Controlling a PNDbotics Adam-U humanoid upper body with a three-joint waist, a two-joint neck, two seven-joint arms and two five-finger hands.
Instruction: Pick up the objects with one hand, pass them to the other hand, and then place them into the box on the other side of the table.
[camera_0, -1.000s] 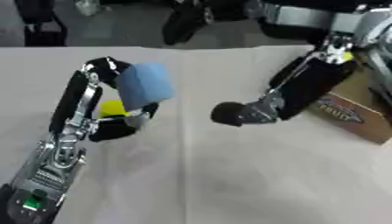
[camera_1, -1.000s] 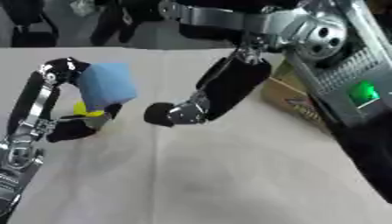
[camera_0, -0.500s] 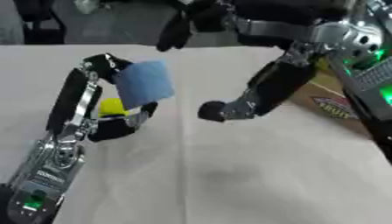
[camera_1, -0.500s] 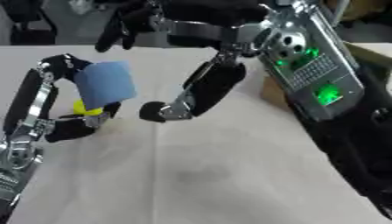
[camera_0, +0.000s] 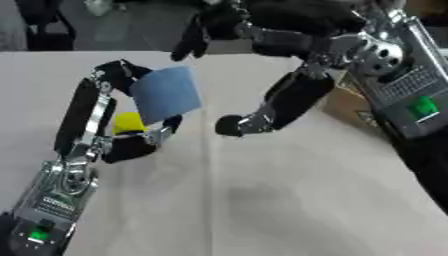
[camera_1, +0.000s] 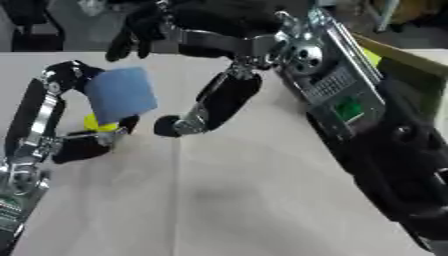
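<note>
My left hand (camera_0: 131, 145) is raised over the left of the table, its fingers curled round a light blue block (camera_0: 164, 95) that stands tilted on edge. A small yellow thing (camera_0: 127, 122) shows just behind the block's lower left; whether the hand holds it I cannot tell. My right hand (camera_0: 289, 95) reaches in from the right, open. Its thumb tip hangs a little right of the block and its fingers (camera_0: 197, 35) spread above it, not touching. The cardboard box (camera_0: 346, 107) sits at the right, mostly hidden by my right arm.
The pale tablecloth (camera_0: 262, 200) stretches across the near and middle table. My right forearm with its green light (camera_1: 350, 107) fills the right side of both views. Dark shapes stand beyond the far edge.
My right hand has moved left across the table, away from the box and close to the blue block, and its arm now looms larger. The left hand and block have stayed put.
</note>
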